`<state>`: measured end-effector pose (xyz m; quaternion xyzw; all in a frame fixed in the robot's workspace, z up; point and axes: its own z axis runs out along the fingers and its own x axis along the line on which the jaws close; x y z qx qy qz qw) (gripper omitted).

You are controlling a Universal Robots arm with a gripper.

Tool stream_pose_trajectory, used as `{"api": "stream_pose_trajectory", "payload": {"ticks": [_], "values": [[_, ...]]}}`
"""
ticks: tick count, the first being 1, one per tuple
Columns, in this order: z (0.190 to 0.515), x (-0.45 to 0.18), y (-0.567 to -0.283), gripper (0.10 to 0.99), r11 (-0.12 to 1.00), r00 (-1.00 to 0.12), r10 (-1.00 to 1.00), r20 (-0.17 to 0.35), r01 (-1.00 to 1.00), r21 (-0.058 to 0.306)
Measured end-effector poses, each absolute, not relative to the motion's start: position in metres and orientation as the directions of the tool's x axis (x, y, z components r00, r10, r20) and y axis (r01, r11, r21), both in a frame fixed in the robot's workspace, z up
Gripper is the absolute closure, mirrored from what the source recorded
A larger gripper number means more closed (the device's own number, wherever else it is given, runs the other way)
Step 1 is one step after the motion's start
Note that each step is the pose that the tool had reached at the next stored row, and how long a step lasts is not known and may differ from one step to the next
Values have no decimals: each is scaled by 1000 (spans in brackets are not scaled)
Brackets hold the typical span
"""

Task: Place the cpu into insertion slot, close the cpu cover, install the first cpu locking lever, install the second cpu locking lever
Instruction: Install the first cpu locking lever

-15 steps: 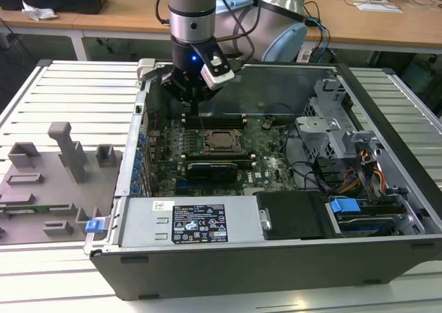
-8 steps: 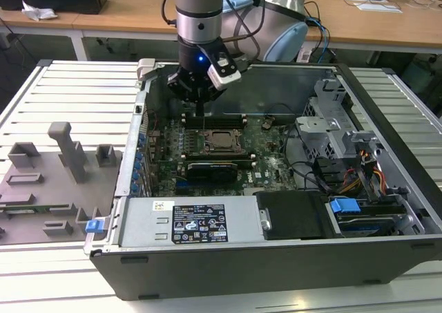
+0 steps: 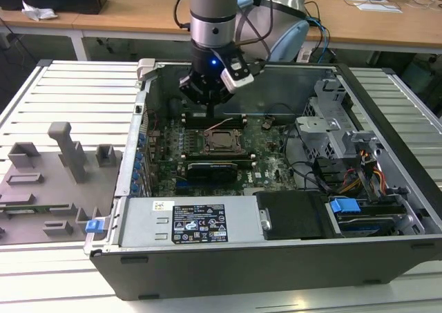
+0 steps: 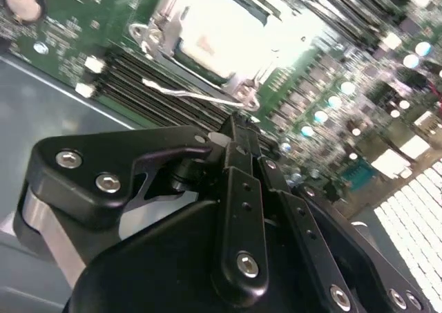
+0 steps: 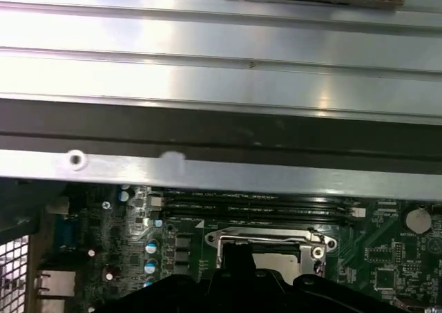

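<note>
Open computer case point(image 3: 387, 188) — cpu point(image 3: 222, 141) in insertion slot point(image 3: 209, 149), gripper point(image 3: 207, 104) closed above.

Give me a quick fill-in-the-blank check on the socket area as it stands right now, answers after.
1. The tool hangs inside the open computer case, just above the green ____.
2. The cpu lies in the insertion slot with its silvery-grey metal top facing ____.
3. Over the cpu sits the cpu cover, a thin metal frame with a large square ____ in its middle.
4. On the exterior view's left, outside the case, lies a grey ____ of moulded holders.

Missing words: motherboard; up; window; tray
</note>
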<state>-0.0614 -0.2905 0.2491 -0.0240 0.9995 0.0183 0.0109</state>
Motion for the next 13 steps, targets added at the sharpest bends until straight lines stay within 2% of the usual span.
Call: {"api": "stream_pose_trajectory", "payload": {"ticks": [2,4,5,13], "values": [[248,-55,-290,980,998,-999,-47,-23,-48,37],[248,-51,-290,980,995,-999,-46,-25,-48,85],[247,-50,-290,980,994,-999,-46,-26,-48,93],[237,-41,-291,980,993,-999,-36,-25,-38,109]]}}
